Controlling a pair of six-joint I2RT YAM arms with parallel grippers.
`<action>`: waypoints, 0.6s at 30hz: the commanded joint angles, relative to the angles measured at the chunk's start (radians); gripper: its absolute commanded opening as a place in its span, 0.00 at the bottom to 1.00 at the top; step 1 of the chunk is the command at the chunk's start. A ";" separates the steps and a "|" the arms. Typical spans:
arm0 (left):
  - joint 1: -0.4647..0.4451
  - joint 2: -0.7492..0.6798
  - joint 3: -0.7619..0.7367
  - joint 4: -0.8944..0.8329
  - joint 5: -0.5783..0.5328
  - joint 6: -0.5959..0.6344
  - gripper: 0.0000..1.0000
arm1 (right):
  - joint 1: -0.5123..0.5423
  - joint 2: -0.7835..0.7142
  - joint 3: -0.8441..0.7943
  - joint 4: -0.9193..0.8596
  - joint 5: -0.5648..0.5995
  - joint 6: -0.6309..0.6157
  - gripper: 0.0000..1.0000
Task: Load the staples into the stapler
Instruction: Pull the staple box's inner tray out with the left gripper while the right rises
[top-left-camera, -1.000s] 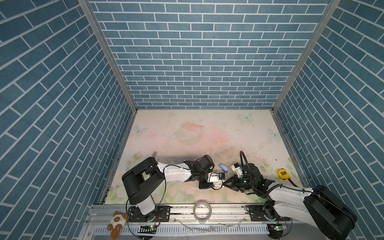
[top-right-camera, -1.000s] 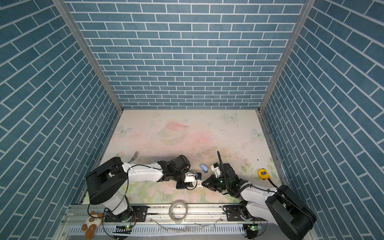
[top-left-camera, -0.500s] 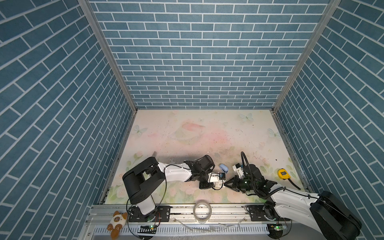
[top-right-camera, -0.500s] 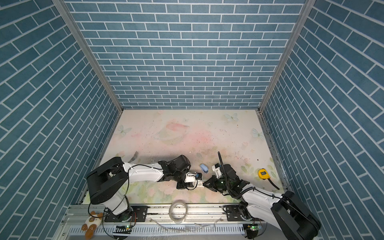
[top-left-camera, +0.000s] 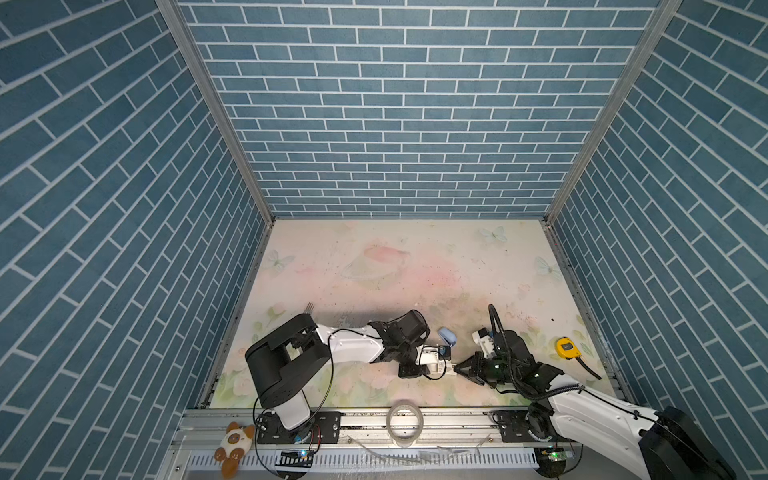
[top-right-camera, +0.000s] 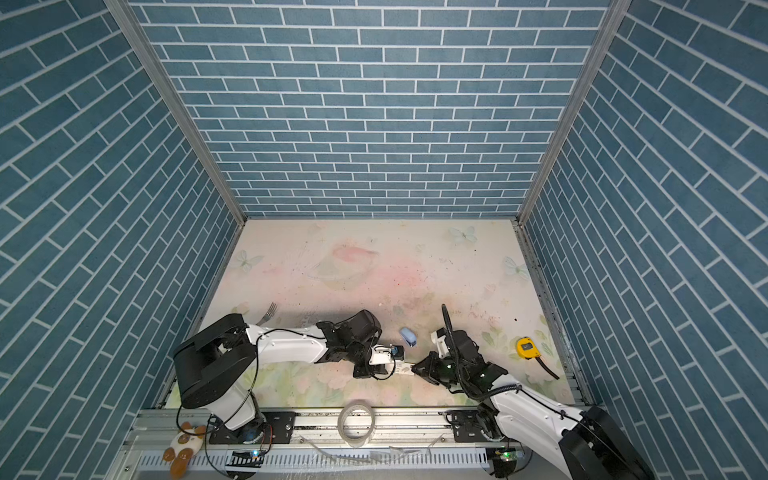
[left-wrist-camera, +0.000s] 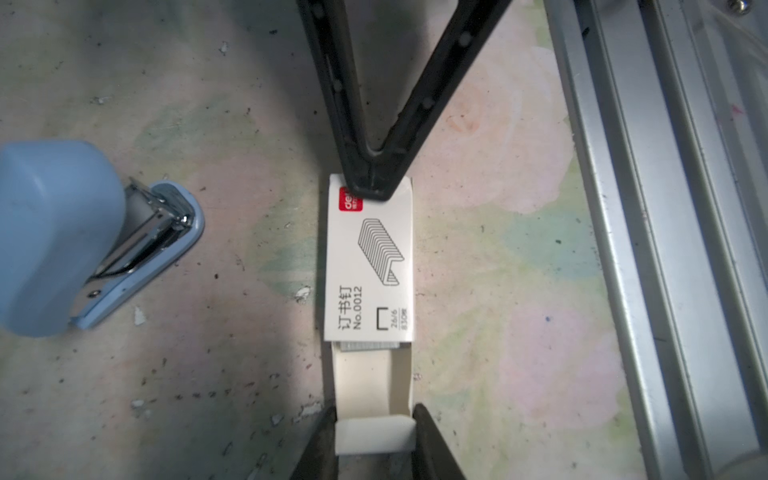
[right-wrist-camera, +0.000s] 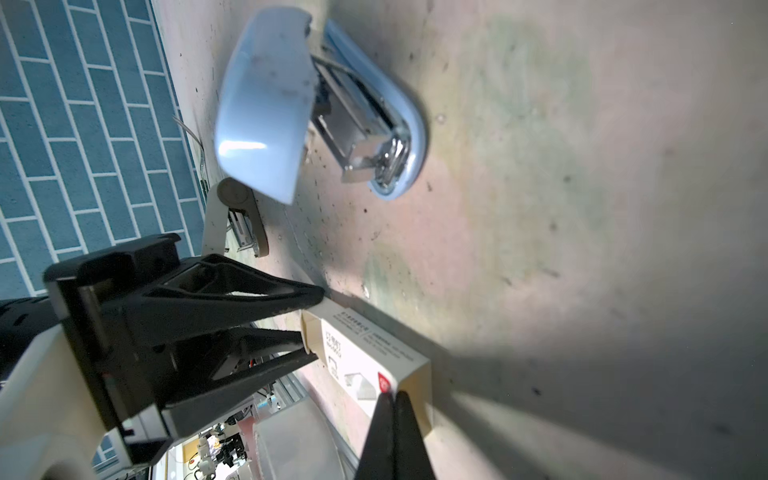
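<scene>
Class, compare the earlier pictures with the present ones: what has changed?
The right arm's black rear joint swung outward, toward the near right corner. Nothing was gripped or released: the right gripper stays shut against the staples box, the left gripper on its inner tray. Stapler unmoved.

White staples box (left-wrist-camera: 370, 257), red corner mark; pale-blue stapler (left-wrist-camera: 54, 237); blue brick-pattern walls (top-left-camera: 374, 124).

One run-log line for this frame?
left gripper shut on plain white inner tray | right gripper shut, tips on white printed cardboard sleeve | tray partly out | light blue stapler untouched
</scene>
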 joint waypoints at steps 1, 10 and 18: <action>0.000 0.034 -0.012 -0.096 -0.017 -0.003 0.29 | -0.027 -0.041 -0.022 -0.144 0.070 -0.028 0.04; 0.001 0.038 -0.008 -0.099 -0.020 -0.003 0.30 | -0.103 -0.130 -0.026 -0.265 0.055 -0.054 0.04; 0.001 0.037 -0.010 -0.095 -0.025 -0.004 0.30 | -0.130 -0.138 -0.009 -0.334 0.053 -0.089 0.05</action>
